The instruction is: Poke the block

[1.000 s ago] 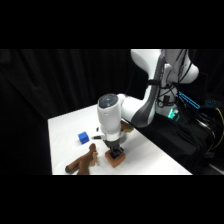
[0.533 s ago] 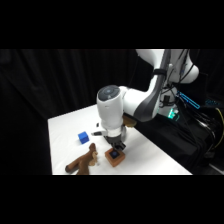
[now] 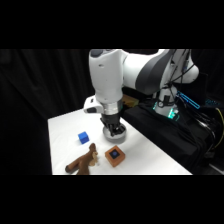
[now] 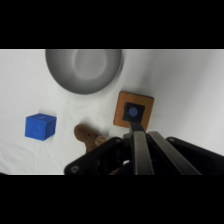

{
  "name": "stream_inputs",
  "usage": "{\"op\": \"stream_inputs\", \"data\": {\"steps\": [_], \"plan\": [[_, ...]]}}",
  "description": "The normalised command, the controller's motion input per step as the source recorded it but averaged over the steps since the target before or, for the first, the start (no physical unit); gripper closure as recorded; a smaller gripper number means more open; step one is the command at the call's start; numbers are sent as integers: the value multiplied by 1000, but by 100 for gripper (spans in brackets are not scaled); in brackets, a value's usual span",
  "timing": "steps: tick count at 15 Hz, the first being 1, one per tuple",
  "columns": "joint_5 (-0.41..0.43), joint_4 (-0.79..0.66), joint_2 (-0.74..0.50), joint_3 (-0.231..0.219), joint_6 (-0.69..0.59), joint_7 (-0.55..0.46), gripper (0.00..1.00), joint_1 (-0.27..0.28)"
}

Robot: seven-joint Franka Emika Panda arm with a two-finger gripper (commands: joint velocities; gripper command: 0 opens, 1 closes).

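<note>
Wrist view: one block [image 4: 132, 110], one blue cube [image 4: 40, 126].

Both views are soft and slightly blurred. In the side view a bright white worktop [image 3: 65, 135] stands against a dark, unlit background. In the wrist view, gentle shadows on the worktop fall toward 1 to 2 o'clock, and the tool [image 4: 142, 150] at 6 o'clock is out of focus.

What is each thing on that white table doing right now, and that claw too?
Block: flat on the table, black square with a blue dot up, untouched.
Blue cube: resting alone.
Grey bowl: upright, looks empty.
Brown plush toy: lying beside the block.
Gripper: shut, raised above the block.
</note>
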Motion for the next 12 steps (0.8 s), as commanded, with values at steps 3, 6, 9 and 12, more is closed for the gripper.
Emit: {"op": "stream_inputs", "data": {"steps": [3, 6, 9, 12], "plan": [[-5, 117, -54, 67, -174, -44, 69, -70], [-3, 65, -55, 66, -128, -65, 45, -74], [-12, 61, -77, 70, -175, -8, 21, -52], [-59, 58, -93, 62, -195, 27, 0, -36]]}}
